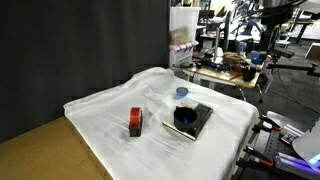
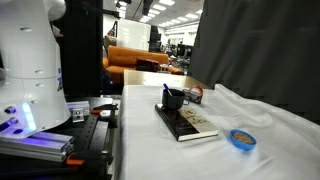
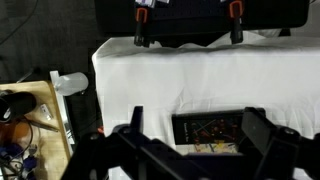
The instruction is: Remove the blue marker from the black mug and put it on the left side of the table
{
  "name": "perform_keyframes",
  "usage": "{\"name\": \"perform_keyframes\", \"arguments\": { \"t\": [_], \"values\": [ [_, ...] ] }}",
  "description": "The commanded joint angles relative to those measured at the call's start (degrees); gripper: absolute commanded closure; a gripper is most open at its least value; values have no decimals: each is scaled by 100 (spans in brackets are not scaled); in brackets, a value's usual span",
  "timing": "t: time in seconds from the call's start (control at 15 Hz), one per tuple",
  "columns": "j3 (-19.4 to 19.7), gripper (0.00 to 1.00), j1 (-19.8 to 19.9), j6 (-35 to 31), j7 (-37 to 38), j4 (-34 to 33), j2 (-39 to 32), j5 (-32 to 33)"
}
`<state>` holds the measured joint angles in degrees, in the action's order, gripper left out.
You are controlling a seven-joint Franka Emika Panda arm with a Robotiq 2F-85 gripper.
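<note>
The black mug [image 1: 184,116] stands on a black and cream book near the middle of the table [image 1: 100,125], which is draped in white cloth. The mug shows in both exterior views [image 2: 175,99]. A slim blue stick, the blue marker [image 2: 167,89], pokes up from the mug's rim. In the wrist view my gripper [image 3: 195,132] is open and empty, high above the table, with the book [image 3: 210,130] between its fingers. The mug is hidden there. The gripper is at the top right of the first exterior view.
A roll of red tape in a dark dispenser stands beside the book. A small round blue bowl [image 1: 181,92] lies behind the mug and also shows near the table's front [image 2: 240,138]. A brown wooden corner [image 1: 30,150] shows. My white robot base [image 2: 30,60] stands by the table.
</note>
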<state>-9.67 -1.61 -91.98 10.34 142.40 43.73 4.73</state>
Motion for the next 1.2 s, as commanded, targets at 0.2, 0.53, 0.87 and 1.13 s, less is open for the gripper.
{"name": "perform_keyframes", "arguments": {
  "t": [0.2,0.53,0.87,1.13],
  "values": [
    [210,0,156,-1503,86,319,-493,734],
    [246,0,100,-1424,23,316,-510,668],
    [259,0,87,-1737,80,230,-811,557],
    [155,0,-113,-2740,26,16,-1557,400]
  ]
}}
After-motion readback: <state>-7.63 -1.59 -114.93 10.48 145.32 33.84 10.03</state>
